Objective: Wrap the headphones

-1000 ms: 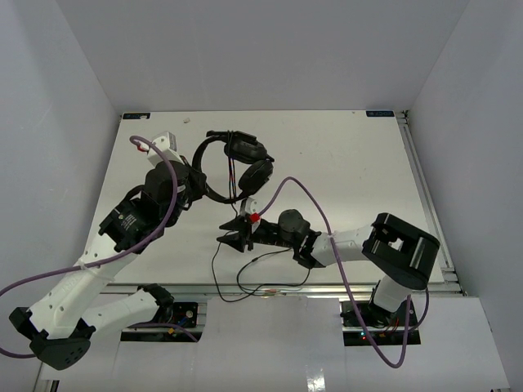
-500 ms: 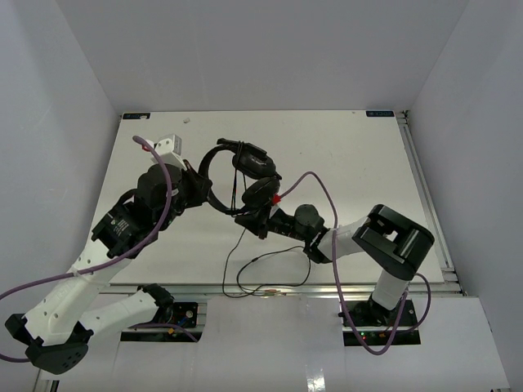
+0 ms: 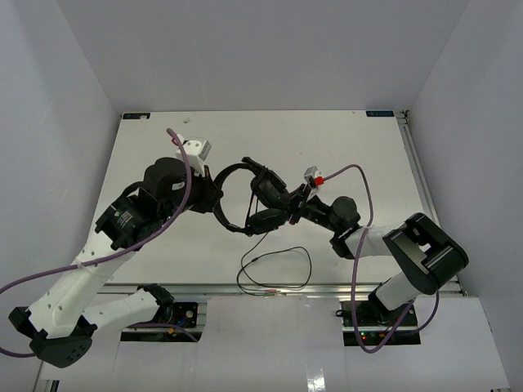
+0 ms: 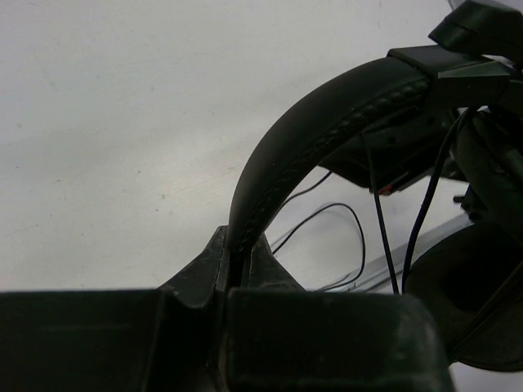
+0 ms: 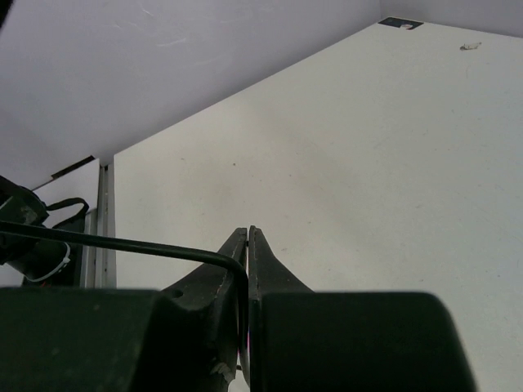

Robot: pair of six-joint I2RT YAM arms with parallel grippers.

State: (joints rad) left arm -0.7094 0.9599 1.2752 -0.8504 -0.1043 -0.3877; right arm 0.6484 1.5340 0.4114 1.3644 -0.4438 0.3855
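The black headphones hang in the air over the table's middle. My left gripper is shut on the headband; in the left wrist view the jaws pinch the stitched headband, with an earcup at the lower right. My right gripper sits right beside the earcups, shut on the thin dark cable. In the right wrist view the cable bends into the closed jaws. The rest of the cable lies looped on the table near the front edge; the plug end is too small to pick out.
Purple robot cables arc over both arms. A metal rail runs along the table's right edge and another along the front edge. White walls close in the left, back and right.
My left arm has carried the headphones rightward. My right gripper has swung right and toward the back with the cable, from in front of the earcups to their right side.
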